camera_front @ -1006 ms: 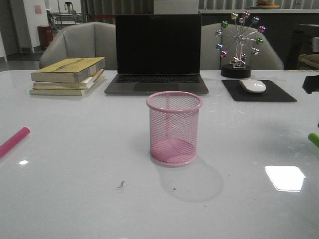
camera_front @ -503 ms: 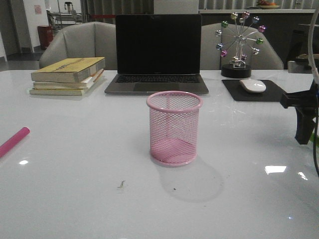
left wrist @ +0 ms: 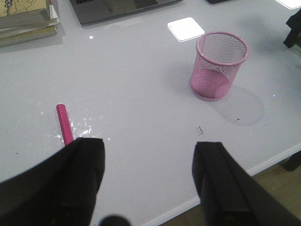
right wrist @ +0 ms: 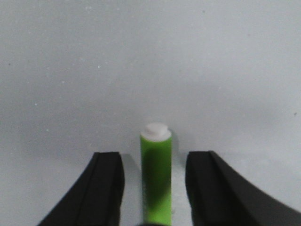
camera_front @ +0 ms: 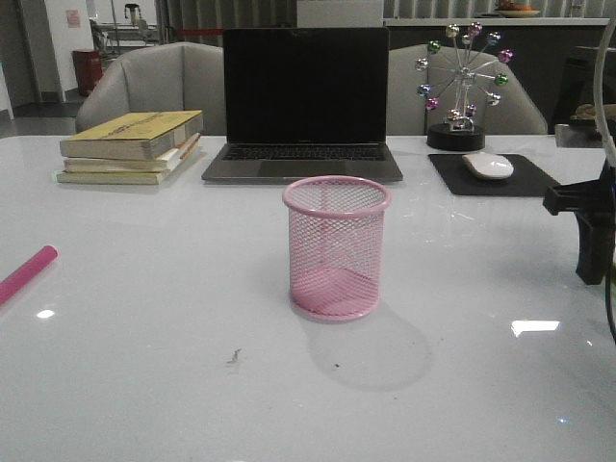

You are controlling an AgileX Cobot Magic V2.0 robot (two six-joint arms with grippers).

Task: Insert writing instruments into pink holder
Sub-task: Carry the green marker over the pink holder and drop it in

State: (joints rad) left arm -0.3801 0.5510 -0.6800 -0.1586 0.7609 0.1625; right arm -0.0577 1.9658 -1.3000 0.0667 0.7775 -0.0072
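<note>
The pink mesh holder (camera_front: 336,246) stands upright and empty mid-table, also in the left wrist view (left wrist: 218,65). The magenta pen (camera_front: 26,273) lies flat at the table's left edge; the left wrist view shows the pen (left wrist: 64,124) partly behind one finger. My left gripper (left wrist: 149,181) is open above the table, nothing between its fingers. The lime green pen (right wrist: 156,176) with its whitish tip lies on the table between the fingers of my open right gripper (right wrist: 155,186), with gaps on both sides. In the front view the right gripper (camera_front: 592,241) is at the right edge and hides the green pen.
A laptop (camera_front: 304,106) stands behind the holder. A stack of books (camera_front: 130,146) lies at the back left. A mouse (camera_front: 488,166) on a black pad (camera_front: 500,179) and a ball ornament (camera_front: 463,87) sit at the back right.
My right arm has come into the front view at the right edge and lowered over the green pen, which now is hidden there. The holder and magenta pen have not moved.
</note>
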